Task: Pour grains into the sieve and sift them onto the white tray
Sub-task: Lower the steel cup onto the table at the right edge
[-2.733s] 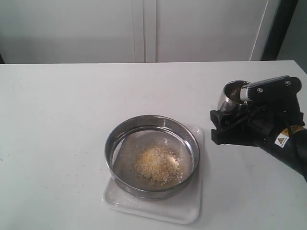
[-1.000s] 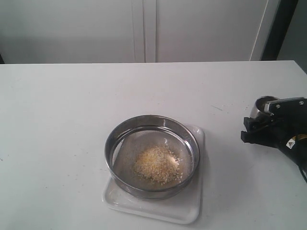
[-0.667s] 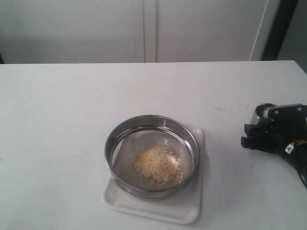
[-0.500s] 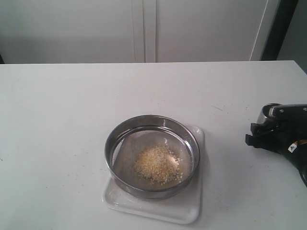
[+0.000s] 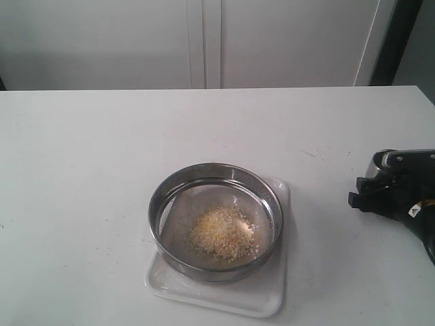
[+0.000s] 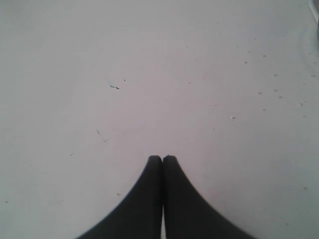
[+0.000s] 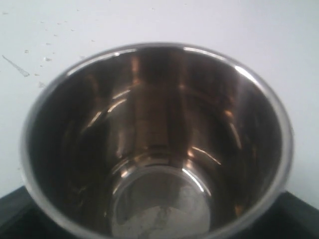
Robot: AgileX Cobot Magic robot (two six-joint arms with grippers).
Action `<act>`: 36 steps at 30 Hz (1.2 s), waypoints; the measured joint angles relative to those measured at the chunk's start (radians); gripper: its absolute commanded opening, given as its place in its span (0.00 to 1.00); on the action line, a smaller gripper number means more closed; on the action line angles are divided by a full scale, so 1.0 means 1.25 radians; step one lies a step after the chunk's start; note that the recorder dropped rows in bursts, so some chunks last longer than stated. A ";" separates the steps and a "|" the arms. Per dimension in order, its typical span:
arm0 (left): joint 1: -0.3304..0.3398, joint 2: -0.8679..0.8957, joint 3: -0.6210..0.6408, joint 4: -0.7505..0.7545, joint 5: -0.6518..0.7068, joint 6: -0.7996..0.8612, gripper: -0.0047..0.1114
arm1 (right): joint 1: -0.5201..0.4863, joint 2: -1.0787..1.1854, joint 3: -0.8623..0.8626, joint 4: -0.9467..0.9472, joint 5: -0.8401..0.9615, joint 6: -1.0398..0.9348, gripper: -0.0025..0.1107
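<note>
The sieve (image 5: 162, 212) sits on the white tray (image 5: 266, 297) near the front of the desk (image 5: 88, 170), with the grains (image 5: 221, 234) heaped on its mesh. At the desk's right edge the right end effector (image 5: 360, 191) appears to grip a steel cup (image 7: 159, 149) (shiny inside, seemingly empty). The left end effector (image 6: 162, 162) is closed, holding nothing, above bare desk.
</note>
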 measured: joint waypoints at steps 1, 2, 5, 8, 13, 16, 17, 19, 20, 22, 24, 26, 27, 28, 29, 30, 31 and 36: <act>0.000 0.000 0.000 0.000 0.000 0.000 0.04 | 0.000 0.000 0.000 -0.007 0.000 0.000 0.68; 0.000 0.000 0.000 0.000 0.000 0.000 0.04 | 0.000 0.000 0.000 -0.012 0.002 0.000 0.72; 0.000 0.000 0.000 0.000 0.000 0.000 0.04 | 0.000 0.000 0.000 -0.021 0.007 0.000 0.75; 0.000 0.000 0.000 0.000 0.000 0.000 0.04 | 0.000 0.000 0.000 -0.023 0.016 0.000 0.75; 0.000 0.000 0.000 0.000 0.000 0.000 0.04 | 0.000 0.000 0.000 -0.024 0.021 0.000 0.75; 0.000 0.000 0.000 0.000 0.000 0.000 0.04 | 0.000 0.000 0.000 -0.024 0.021 0.000 0.75; 0.000 0.000 0.000 0.000 0.000 0.000 0.04 | 0.000 0.000 0.000 -0.024 0.021 0.000 0.75; 0.000 0.000 0.000 0.000 0.000 0.000 0.04 | 0.000 0.000 0.000 -0.024 0.021 0.000 0.75; 0.000 0.000 0.000 0.000 0.000 0.000 0.04 | 0.000 0.000 0.000 -0.024 0.021 -0.002 0.75; 0.000 0.000 0.000 0.000 0.000 0.000 0.04 | 0.000 0.000 0.000 -0.024 0.020 -0.012 0.75; 0.000 0.000 0.000 0.000 0.000 0.000 0.04 | 0.000 0.000 0.000 -0.024 0.020 -0.015 0.75; 0.000 0.000 0.000 0.000 0.000 0.000 0.04 | 0.000 0.000 0.000 -0.024 0.018 -0.019 0.75; 0.000 0.000 0.000 0.000 0.000 0.000 0.04 | 0.000 0.000 0.000 -0.024 0.018 -0.019 0.76; 0.000 0.000 0.000 0.000 0.000 0.000 0.04 | 0.000 0.000 -0.001 -0.024 0.018 -0.020 0.77; 0.000 0.000 0.000 0.000 0.000 0.000 0.04 | 0.000 0.000 -0.001 -0.024 0.020 -0.020 0.78; 0.000 0.000 0.000 0.000 0.000 0.000 0.04 | 0.000 -0.001 -0.001 -0.024 0.024 -0.020 0.81; 0.000 0.000 0.000 0.000 0.000 0.000 0.04 | 0.000 -0.003 -0.002 -0.024 0.030 -0.020 0.83; 0.000 0.000 0.000 0.000 0.000 0.000 0.04 | 0.000 -0.006 -0.002 -0.023 0.039 -0.020 0.86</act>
